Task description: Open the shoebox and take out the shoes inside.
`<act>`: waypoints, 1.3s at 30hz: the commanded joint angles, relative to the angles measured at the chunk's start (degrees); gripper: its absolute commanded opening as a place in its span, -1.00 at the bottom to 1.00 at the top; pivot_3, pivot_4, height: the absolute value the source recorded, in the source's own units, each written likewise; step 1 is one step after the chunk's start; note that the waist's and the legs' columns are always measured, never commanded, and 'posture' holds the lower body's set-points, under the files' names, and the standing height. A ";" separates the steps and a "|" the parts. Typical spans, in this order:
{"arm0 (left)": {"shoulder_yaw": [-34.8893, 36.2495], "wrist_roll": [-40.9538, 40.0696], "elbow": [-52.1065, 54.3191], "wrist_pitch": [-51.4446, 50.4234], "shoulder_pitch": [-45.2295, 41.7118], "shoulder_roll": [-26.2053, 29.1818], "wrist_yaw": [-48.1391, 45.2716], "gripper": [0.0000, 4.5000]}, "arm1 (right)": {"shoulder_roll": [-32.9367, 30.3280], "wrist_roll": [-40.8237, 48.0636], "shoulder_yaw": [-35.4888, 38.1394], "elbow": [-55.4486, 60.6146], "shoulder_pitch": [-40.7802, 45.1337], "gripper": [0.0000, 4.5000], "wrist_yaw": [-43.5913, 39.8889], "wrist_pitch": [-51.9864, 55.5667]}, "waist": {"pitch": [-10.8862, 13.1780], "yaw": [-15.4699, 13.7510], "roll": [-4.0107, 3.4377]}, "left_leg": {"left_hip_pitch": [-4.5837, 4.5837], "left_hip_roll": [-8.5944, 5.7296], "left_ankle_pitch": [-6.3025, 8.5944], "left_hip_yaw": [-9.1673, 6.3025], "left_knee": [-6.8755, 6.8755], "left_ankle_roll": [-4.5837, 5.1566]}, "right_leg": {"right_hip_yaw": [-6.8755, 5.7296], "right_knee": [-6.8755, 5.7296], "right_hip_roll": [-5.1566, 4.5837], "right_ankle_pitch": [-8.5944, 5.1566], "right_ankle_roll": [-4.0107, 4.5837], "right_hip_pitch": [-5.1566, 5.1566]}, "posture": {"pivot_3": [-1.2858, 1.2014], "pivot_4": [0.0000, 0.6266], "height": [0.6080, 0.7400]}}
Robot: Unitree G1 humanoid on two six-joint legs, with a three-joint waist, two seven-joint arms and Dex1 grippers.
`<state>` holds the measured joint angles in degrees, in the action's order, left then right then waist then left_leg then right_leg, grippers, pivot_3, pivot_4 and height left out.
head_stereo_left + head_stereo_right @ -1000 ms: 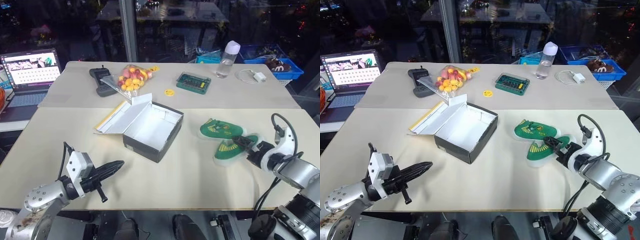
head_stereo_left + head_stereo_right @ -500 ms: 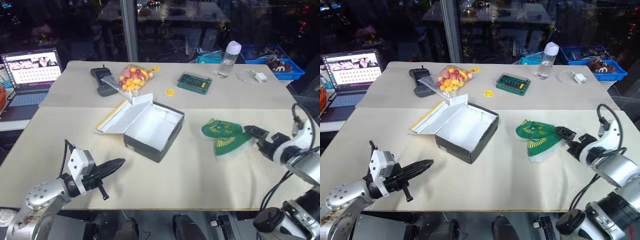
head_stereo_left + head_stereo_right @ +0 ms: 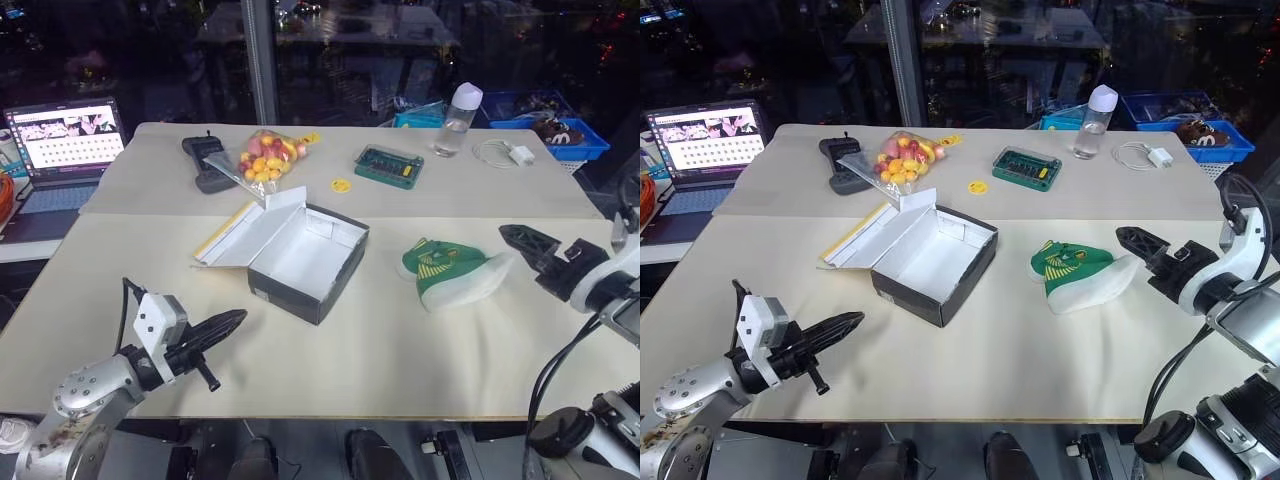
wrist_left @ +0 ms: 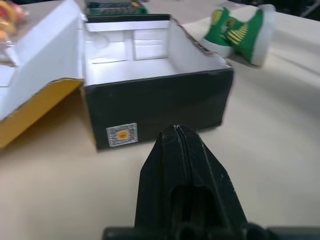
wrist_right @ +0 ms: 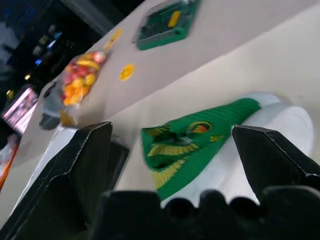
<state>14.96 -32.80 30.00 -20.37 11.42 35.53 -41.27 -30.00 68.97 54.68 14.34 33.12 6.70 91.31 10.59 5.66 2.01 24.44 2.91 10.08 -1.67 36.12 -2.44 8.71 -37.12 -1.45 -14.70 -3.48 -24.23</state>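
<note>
Head view: shoebox (image 3: 308,258) open and empty mid-table, shoes (image 3: 452,273) on the table to its right. I judge the task not done; next, grasp the shoes.
Left wrist: left gripper (image 4: 176,131) pressed together, facing the box.
Right wrist: right gripper (image 5: 172,150) spread wide, empty.

We see beige table (image 3: 330,360), dark glass wall (image 3: 150,60) behind, metal post (image 3: 258,60), open laptop (image 3: 55,150) far left.
</note>
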 commanded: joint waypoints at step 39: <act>8.37 14.14 -24.20 12.98 -13.62 -15.42 26.81 -1.00 | 5.96 -53.50 -41.13 12.49 -23.37 0.99 -6.85 -55.47 | -0.20 -1.67 0.24 | 0.19 -0.06 -0.01 -0.02 0.63 -0.02 | -0.03 -0.10 -0.06 0.32 -0.19 0.05 | 0.03 -0.52 0.45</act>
<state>23.07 -18.36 5.44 -8.59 -1.46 19.95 -14.52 -24.01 16.43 12.10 25.56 8.49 0.05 37.73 10.39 3.99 2.24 24.62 2.85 10.07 -1.69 36.74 -2.46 8.68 -37.22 -1.51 -14.38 -3.67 -24.18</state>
